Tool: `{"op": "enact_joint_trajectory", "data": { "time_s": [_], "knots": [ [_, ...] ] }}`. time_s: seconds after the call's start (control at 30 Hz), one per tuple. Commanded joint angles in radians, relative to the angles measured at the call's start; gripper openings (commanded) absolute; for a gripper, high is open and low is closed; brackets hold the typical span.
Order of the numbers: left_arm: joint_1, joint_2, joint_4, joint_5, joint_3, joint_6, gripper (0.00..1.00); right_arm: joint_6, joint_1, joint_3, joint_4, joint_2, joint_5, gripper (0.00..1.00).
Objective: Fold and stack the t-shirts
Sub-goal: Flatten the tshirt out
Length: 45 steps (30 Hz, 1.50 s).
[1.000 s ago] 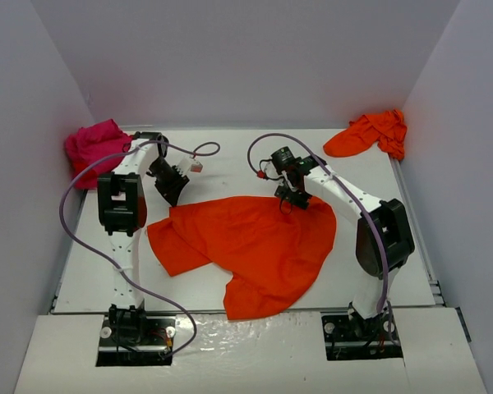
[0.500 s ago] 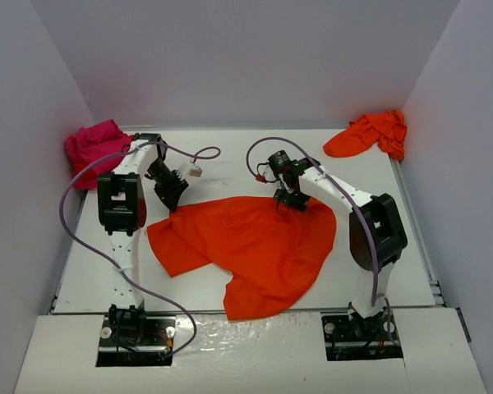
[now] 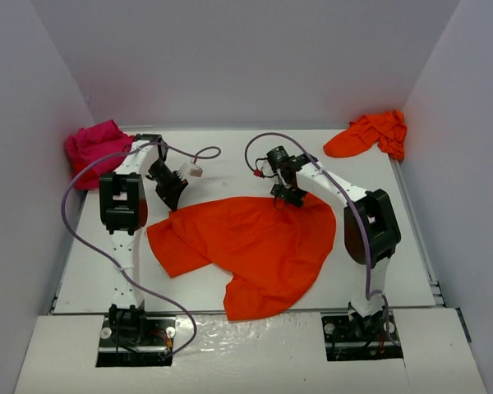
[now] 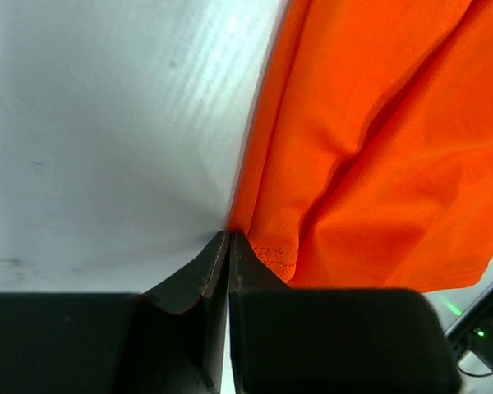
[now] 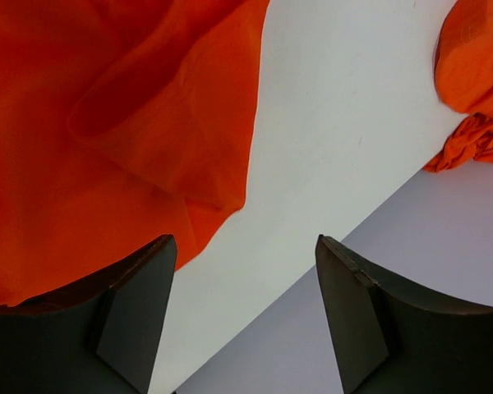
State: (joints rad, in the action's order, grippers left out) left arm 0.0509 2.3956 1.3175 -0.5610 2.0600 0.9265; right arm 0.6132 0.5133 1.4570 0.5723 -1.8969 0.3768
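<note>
A large orange-red t-shirt lies spread and rumpled in the middle of the white table. My left gripper is at its upper left corner. In the left wrist view the jaws are shut, with the shirt's hemmed edge pinched at their tips and the cloth running away to the right. My right gripper hovers at the shirt's far edge. In the right wrist view it is open and empty, with the shirt beside its left finger.
A crumpled magenta t-shirt lies at the back left corner. A crumpled orange-red t-shirt lies at the back right corner and also shows in the right wrist view. Grey walls enclose the table on three sides.
</note>
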Motion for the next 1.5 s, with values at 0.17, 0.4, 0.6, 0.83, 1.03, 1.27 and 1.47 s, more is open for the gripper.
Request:
{"op": "enact_joint_trajectory", "data": {
  "time_s": [0.17,0.4,0.6,0.83,1.03,1.27,1.47],
  "knots": [
    [-0.007,-0.128,-0.014,0.041,-0.107,-0.007,0.0,0.016,0.002,0.264,0.079,-0.17,-0.226,0.58],
    [-0.006,-0.141,-0.046,0.053,-0.13,-0.017,0.0,0.025,0.033,0.239,0.12,-0.168,-0.232,0.56],
    [-0.005,-0.131,-0.051,0.059,-0.12,-0.022,0.0,0.027,0.028,0.125,0.121,-0.087,-0.188,0.57],
    [-0.003,-0.138,-0.057,0.063,-0.122,-0.031,0.0,0.02,0.016,0.101,0.104,-0.101,-0.155,0.57],
    [-0.005,-0.14,-0.068,0.072,-0.134,-0.034,0.0,0.014,0.014,0.101,0.082,-0.134,-0.174,0.4],
    [-0.006,-0.138,-0.079,0.083,-0.137,-0.038,0.0,0.016,0.016,0.115,0.06,-0.163,-0.174,0.18],
    [-0.005,-0.136,-0.088,0.084,-0.125,-0.044,0.0,0.019,0.013,0.148,0.041,-0.15,-0.156,0.0]
  ]
}}
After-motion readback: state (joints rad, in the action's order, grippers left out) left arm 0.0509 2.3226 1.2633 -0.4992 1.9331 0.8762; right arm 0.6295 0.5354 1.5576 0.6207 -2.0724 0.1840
